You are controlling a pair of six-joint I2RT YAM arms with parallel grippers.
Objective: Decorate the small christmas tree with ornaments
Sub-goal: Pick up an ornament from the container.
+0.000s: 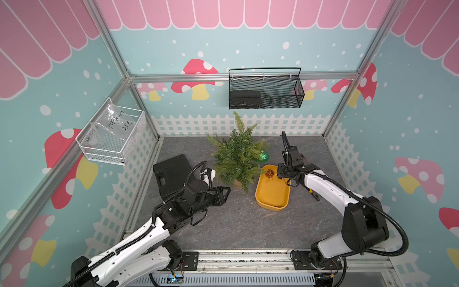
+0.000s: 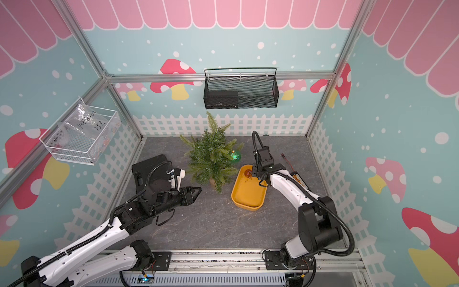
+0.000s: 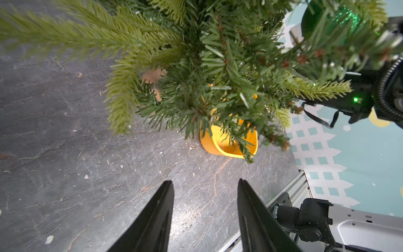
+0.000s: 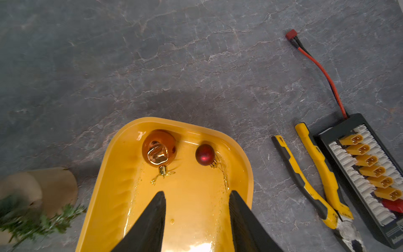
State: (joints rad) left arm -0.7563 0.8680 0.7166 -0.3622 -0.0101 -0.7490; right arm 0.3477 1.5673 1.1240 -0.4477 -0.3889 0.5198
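The small christmas tree (image 1: 238,154) (image 2: 211,156) stands at mid-table on a tan base (image 4: 43,185). A glittery green ornament (image 1: 263,155) (image 2: 235,155) (image 3: 327,21) hangs on its right side. In the far end of the yellow tray (image 4: 122,174) lie an amber ornament (image 1: 269,173) (image 4: 159,148) and a small red ornament (image 4: 205,155), gold loops trailing toward my right gripper (image 4: 197,192). That gripper hovers open over the tray, nothing between its fingers. My left gripper (image 1: 228,190) (image 3: 205,181) is open and empty, well above the table beside the tree.
The yellow tray (image 1: 272,196) sits right of the tree. A black case (image 1: 171,171) lies at the left. Yellow pliers (image 4: 316,174) and a connector board (image 4: 370,170) lie right of the tray. A black basket (image 1: 265,92) and a white basket (image 1: 111,139) hang on the walls.
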